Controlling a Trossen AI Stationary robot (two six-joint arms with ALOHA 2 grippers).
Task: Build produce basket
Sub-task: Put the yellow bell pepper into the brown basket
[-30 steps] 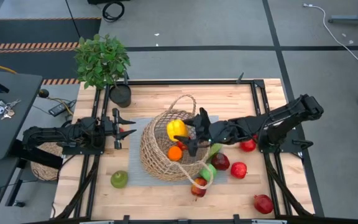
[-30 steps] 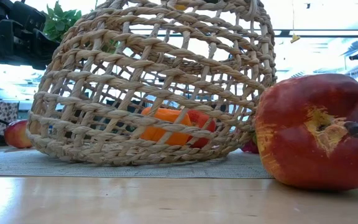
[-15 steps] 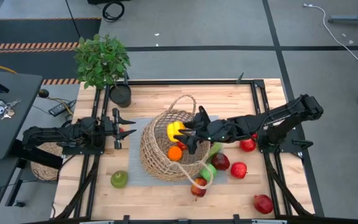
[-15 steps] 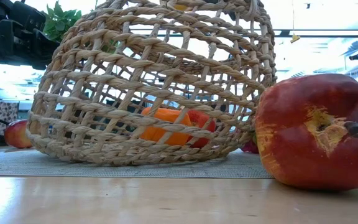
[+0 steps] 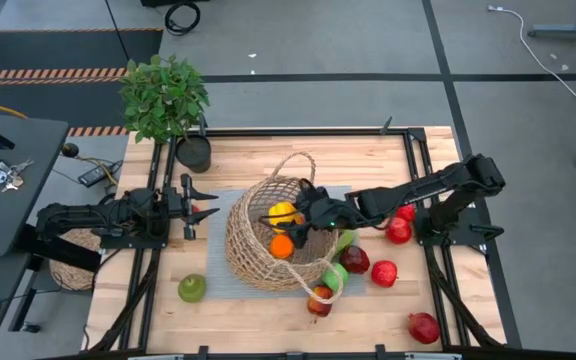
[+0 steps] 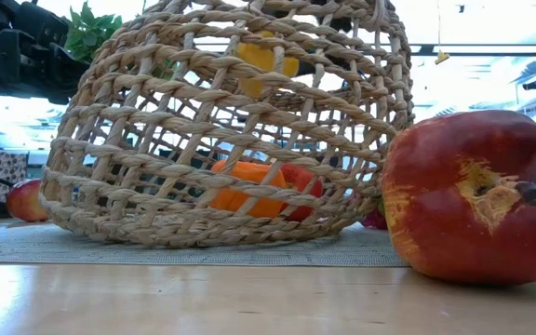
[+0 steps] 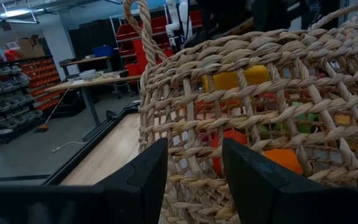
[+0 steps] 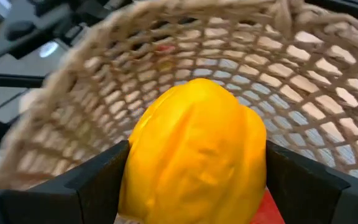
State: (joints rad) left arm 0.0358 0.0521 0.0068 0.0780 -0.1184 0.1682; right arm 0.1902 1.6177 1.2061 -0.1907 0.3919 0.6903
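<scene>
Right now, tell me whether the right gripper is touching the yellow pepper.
Touching. The right wrist view shows the right gripper with both fingers pressed against the yellow pepper.

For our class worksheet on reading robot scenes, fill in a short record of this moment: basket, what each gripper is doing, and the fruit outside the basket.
basket: wicker basket on grey mat, orange inside
right gripper: over basket, holding yellow pepper
left gripper: part open, waiting left of basket
outside: green apple, pomegranate, red apple

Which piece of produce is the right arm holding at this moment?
The yellow pepper, clamped between the right gripper's fingers inside the basket. The orange lies loose below it, and the apples lie outside on the table.
</scene>
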